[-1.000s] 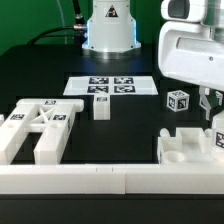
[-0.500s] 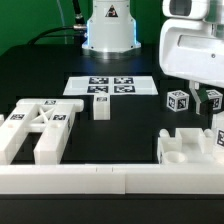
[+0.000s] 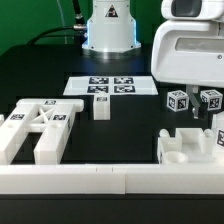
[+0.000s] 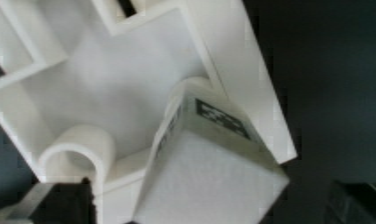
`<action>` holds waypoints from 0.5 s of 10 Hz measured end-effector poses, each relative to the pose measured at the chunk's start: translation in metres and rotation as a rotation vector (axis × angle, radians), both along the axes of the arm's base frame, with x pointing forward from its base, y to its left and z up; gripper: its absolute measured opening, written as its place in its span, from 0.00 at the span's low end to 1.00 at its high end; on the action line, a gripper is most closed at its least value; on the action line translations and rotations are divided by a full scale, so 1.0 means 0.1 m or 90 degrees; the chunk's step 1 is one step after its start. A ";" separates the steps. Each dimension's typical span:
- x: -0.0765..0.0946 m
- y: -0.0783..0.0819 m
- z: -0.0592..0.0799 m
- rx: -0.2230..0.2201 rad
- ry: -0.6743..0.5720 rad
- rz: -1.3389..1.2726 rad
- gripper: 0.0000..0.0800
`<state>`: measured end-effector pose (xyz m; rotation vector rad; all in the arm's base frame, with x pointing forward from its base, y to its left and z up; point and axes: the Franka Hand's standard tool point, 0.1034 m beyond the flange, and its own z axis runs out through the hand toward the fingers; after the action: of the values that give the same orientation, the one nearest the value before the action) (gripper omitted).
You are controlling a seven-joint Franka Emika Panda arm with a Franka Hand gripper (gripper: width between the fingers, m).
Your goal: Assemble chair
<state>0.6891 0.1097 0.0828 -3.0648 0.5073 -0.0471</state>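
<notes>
We note that the jaws, shut a moment ago, now stand open, so the bar leg (image 3: 216, 134) is released and rests upright in the seat block (image 3: 190, 152). We judge that this insertion step is complete. The gripper (image 3: 205, 112) hangs just above that part. In the exterior view the seat block sits at 4 o'clock, against the white rail (image 3: 100, 180) along the bench edge; the slotted back frame (image 3: 38, 128) lies at 8 o'clock. Two tagged cubes (image 3: 178, 100) stand close at 2 o'clock. Open bench lies centrally, below the marker board (image 3: 112, 87).
</notes>
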 end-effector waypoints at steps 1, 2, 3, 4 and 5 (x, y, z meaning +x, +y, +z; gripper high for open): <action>0.00 0.01 0.00 -0.004 -0.001 0.038 0.81; 0.00 0.03 0.00 -0.018 -0.009 0.119 0.81; 0.01 0.04 0.00 -0.021 -0.013 0.177 0.81; 0.01 0.06 0.01 -0.024 -0.015 0.233 0.81; 0.01 0.08 0.00 -0.024 -0.015 0.270 0.81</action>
<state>0.6898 0.1173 0.0833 -3.1299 -0.1512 -0.0814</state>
